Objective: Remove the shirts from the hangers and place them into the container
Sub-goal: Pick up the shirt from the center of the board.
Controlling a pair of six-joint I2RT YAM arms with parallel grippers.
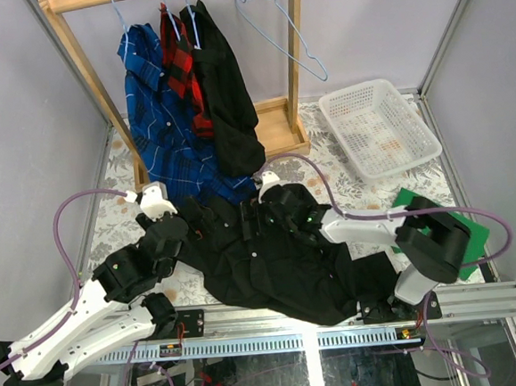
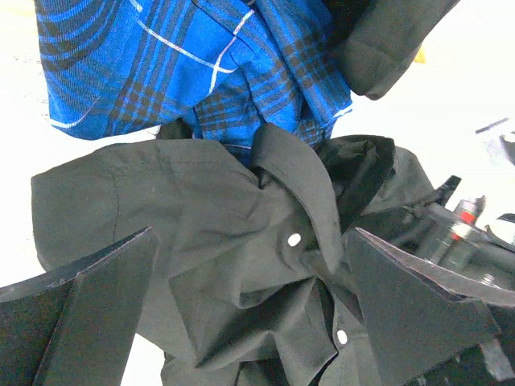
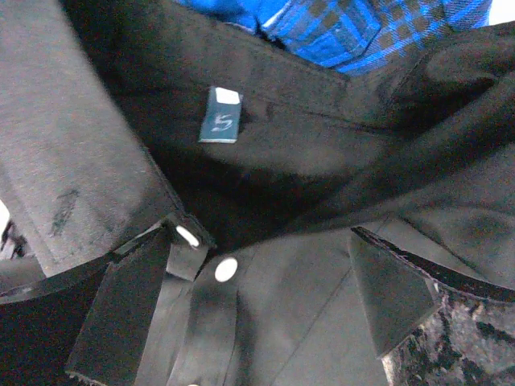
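I'm looking at a floral-patterned table (image 1: pixel 327 165) boxed in by plain lilac walls. At twelve o'clock a wooden rack (image 1: pixel 77 55) carries the blue shirt (image 1: pixel 158 120), red shirt (image 1: pixel 181 69) and hung black shirt (image 1: pixel 228 97); a thin wire hanger (image 1: pixel 281 32) hangs bare at one. The white lattice basket (image 1: pixel 341 133) sits at two. At six lies a crumpled black shirt (image 1: pixel 272 263) with white buttons. The left gripper (image 2: pixel 251 233) and right gripper (image 3: pixel 261 237) are spread wide over it, pinching nothing.

Open end effector (image 2: pixel 249 310) straddles black shirt (image 2: pixel 225 241) below blue plaid shirt (image 2: pixel 193 64).
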